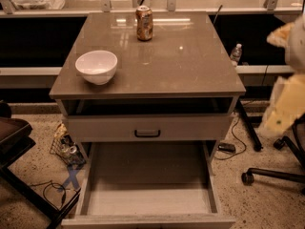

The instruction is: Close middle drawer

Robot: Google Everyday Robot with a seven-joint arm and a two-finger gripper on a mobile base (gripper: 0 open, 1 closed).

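Note:
The middle drawer of the grey-beige cabinet is pulled far out toward me. Its inside is bare, and its front panel lies at the bottom edge of the view with the handle hidden. Above it the upper drawer is shut, and its dark pull handle shows at the centre. The lowest drawer is hidden under the open one. My gripper is a pale blurred shape at the right edge, beside the cabinet's right side, well above the level of the cabinet top and apart from the drawers.
A white bowl and a drink can stand on the cabinet top. An office chair base is on the floor at right. A dark chair and cables are at left. A water bottle stands behind.

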